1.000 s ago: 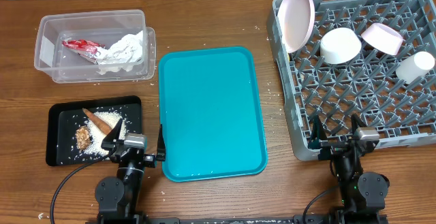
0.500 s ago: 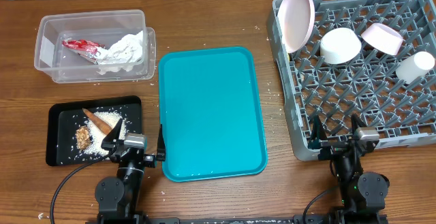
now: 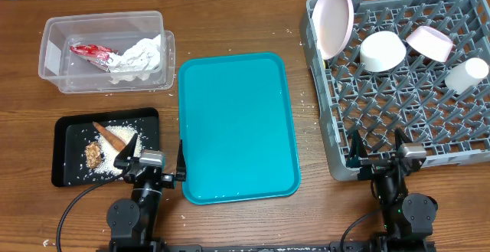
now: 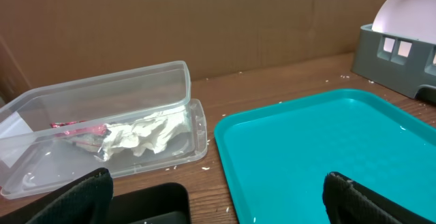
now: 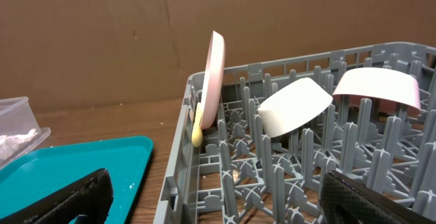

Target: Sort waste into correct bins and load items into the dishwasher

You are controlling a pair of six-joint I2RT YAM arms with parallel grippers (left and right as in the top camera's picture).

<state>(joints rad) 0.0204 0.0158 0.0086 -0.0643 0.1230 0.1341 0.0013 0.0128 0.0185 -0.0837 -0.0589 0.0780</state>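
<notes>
The clear tub (image 3: 57,74) at back left holds the crumpled white napkin (image 3: 142,59) and the red wrapper (image 3: 92,52); it also shows in the left wrist view (image 4: 102,88). The black tray (image 3: 64,168) holds the orange-brown stick (image 3: 113,135), the brown lump (image 3: 93,155) and rice grains (image 3: 122,148). The grey dish rack (image 3: 398,106) holds the pink plate (image 3: 335,21) on edge, the white bowl (image 3: 382,51), the pink dish (image 3: 430,42) and the white cup (image 3: 466,75). The yellow spoon (image 5: 197,134) hangs by the plate. My left gripper (image 3: 151,165) and right gripper (image 3: 377,154) are open and empty at the front.
The teal serving tray (image 3: 236,126) lies in the middle between the bins and the rack. Loose rice grains are scattered on the wooden table (image 3: 306,99) around it. A brown cardboard wall stands behind the table.
</notes>
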